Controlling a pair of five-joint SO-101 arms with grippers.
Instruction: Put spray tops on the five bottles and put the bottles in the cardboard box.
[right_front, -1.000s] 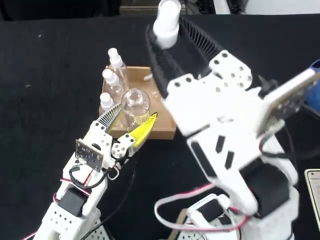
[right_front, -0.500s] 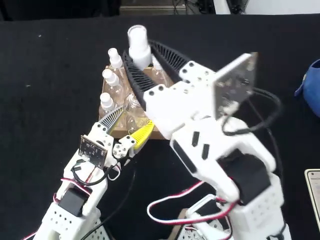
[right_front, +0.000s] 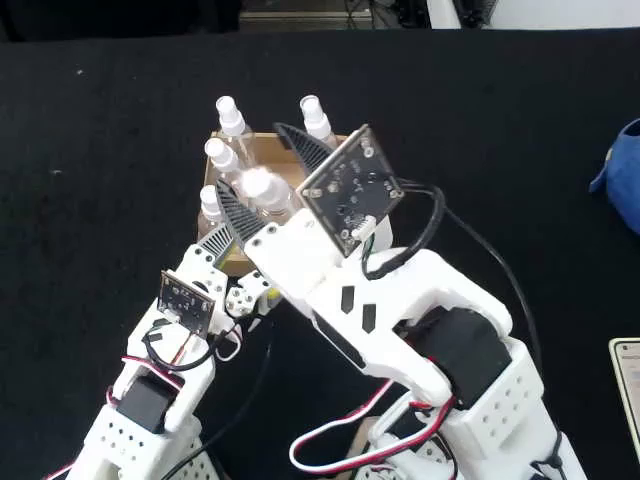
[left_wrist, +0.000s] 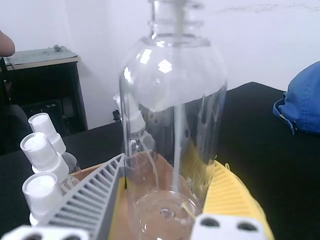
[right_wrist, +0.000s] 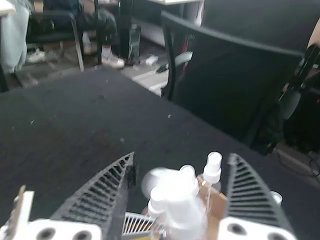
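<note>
Four clear plastic bottles with white spray tops (right_front: 218, 152) stand in the shallow brown cardboard box (right_front: 265, 147), a fifth held at its rim.
At the box's edge nearest the arms, the left gripper (left_wrist: 170, 165) has its grey and yellow fingers (left_wrist: 87, 200) closed on the clear round-shouldered bottle (left_wrist: 170, 100), upright; a white spray top (right_front: 258, 185) sits at its neck (thin tube (left_wrist: 177, 140) already down inside), with the right gripper (right_wrist: 181, 157) around it. How firmly, I cannot tell.
</note>
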